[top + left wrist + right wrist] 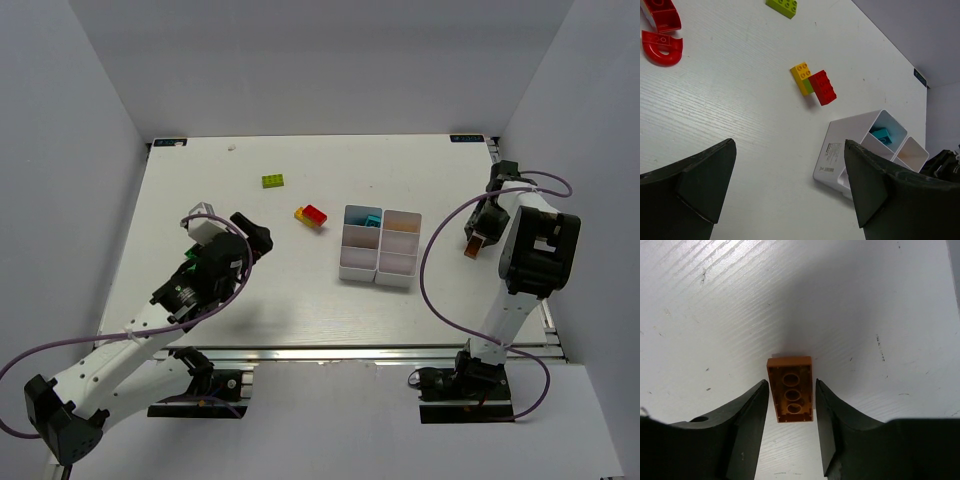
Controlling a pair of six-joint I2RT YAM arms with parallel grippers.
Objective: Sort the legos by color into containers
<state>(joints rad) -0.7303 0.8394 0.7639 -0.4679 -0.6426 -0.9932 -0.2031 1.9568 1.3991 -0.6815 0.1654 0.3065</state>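
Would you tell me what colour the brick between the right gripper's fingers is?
Orange; the brick shows best in the right wrist view.

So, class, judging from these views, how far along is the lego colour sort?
Done: one cyan brick lies in a back bin of the containers. In hand: the right gripper brackets an orange brick, grip unclear. To do: the lime brick, the touching yellow brick and red brick on the table; the left gripper hangs open.

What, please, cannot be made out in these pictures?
Right wrist view: whether the right pincer touches the orange lego; the gaps are too fine.
Left wrist view: part of the containers, behind the left pincer.
Left wrist view: red piece, cut off by the top edge.
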